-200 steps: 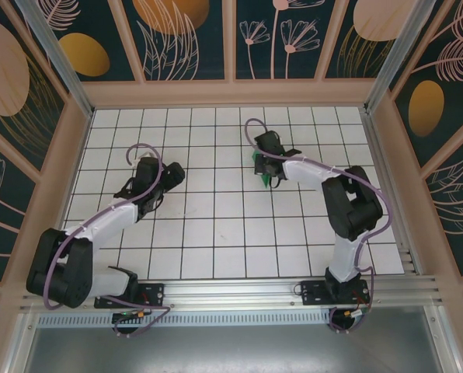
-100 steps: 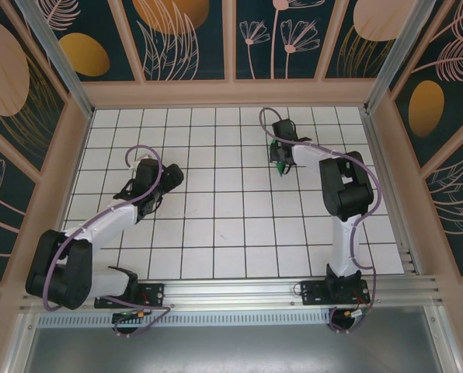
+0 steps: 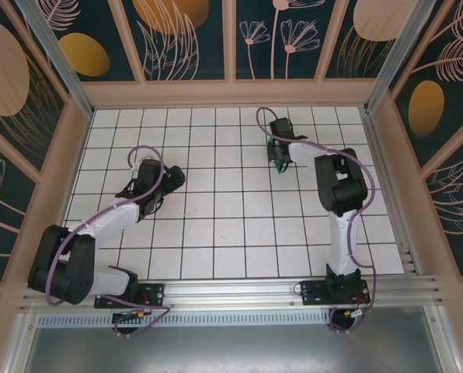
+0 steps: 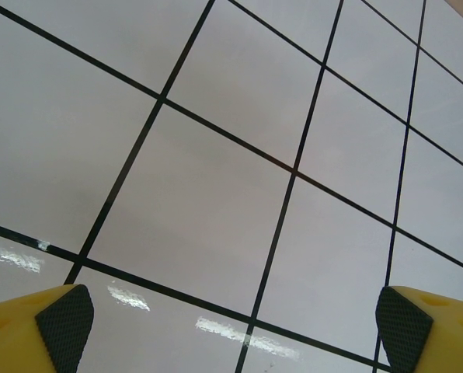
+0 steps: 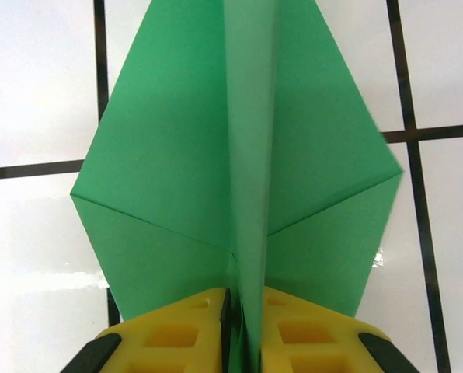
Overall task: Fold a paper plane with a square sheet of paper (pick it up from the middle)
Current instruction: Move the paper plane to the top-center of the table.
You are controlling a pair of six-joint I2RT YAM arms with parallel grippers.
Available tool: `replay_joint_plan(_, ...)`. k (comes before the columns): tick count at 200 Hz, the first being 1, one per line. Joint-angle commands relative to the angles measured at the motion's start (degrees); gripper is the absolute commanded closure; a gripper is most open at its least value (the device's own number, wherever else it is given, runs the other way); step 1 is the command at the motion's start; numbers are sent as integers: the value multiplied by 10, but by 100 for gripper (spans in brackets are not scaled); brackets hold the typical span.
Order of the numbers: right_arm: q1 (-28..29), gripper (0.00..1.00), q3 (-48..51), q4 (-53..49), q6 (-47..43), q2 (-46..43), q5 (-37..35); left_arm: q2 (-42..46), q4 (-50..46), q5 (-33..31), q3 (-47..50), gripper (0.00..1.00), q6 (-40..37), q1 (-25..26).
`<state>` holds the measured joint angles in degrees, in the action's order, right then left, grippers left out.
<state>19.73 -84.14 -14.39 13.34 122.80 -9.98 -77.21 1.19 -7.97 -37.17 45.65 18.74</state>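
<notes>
The paper plane (image 5: 239, 155) is bright green, thin and sharply creased: a slim dart with a raised centre ridge and two flat wings that spread to blunt corners on either side. In the right wrist view its ridge runs straight down between the yellow fingers (image 5: 177, 334) of the right gripper (image 5: 243, 299), whose jaws stand almost together with only the folded paper between them, slightly open around the ridge. The wings lie low over the glossy white table (image 3: 216, 225), which is ruled into square tiles by thin black lines.

From above, the plane is only a small green scrap under the right wrist, at the far side of the table, right of centre; the folds cannot be made out there.

The left gripper (image 4: 235, 318) is over the left half of the table, well apart from the plane. Its jaws are spread wide and hold nothing; black, finely textured pads (image 4: 64, 326) face each other over bare tiles.

Wooden-framed panels (image 3: 185, 39) of dark teal with pale flowers wall the table.
</notes>
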Motion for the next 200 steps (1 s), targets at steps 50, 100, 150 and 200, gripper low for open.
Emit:
replay_joint_plan(50, 29, 86, -5, -26, -20, 2, 6, -4, -12, 0, -16, 4, -13, -3)
replay_joint_plan(100, 30, 79, -12, -38, -10, -11, -1, 2, -15, -6, -19, 3, -18, -4)
replay_joint_plan(150, 31, 49, 8, -30, -4, -137, 54, 23, -28, -51, -51, 2, -40, -4)
replay_joint_plan(200, 2, 23, 139, 82, 11, -309, 6, 78, -2, -161, -55, 2, -88, -10)
